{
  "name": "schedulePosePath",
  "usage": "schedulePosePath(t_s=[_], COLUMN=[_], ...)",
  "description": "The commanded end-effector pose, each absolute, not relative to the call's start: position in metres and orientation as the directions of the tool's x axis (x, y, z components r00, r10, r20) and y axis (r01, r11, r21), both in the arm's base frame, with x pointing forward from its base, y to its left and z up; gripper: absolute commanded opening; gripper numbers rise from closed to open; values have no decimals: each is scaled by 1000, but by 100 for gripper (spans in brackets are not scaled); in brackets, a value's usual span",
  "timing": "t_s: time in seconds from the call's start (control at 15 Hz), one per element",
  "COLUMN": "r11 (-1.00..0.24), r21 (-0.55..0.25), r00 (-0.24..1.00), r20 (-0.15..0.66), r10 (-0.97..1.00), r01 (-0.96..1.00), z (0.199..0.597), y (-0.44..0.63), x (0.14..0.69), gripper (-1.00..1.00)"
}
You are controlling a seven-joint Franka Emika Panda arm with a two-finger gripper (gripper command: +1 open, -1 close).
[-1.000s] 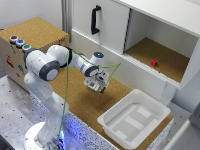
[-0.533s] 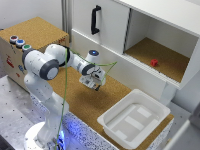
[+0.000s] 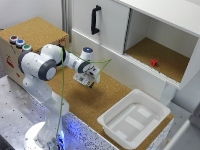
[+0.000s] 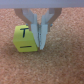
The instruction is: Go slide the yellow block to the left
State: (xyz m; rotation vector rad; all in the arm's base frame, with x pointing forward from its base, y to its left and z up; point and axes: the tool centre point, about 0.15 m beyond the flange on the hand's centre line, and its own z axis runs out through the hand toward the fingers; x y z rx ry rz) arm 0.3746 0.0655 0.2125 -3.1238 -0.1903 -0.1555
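1. The arm is stretched low over the cork table, its gripper down near the surface, just in front of the white cabinet
2. Through the wrist view, the yellow block sits on the cork, touching the outer side of one of the fingers
3. The gripper looks clenched, fingers nearly together with nothing between them; the block is beside them, not held
4. I'd say the push itself is in hand: contact is made and the slide is under way
5. Next it calls for keeping up a steady sideways sweep, staying low so the block doesn't slip past the fingers
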Motion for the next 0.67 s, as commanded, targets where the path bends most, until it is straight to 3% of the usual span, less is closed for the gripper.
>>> schedulePosePath(t_s=[0.0, 0.4, 0.6], r11=[-992, -987, -992], r21=[-12, -18, 0], r00=[985, 980, 981], r20=[125, 123, 149], r10=[120, 154, 123], r01=[123, 157, 124], z=[210, 213, 233], y=[94, 112, 102], x=[363, 362, 362], gripper=[-100, -100, -100])
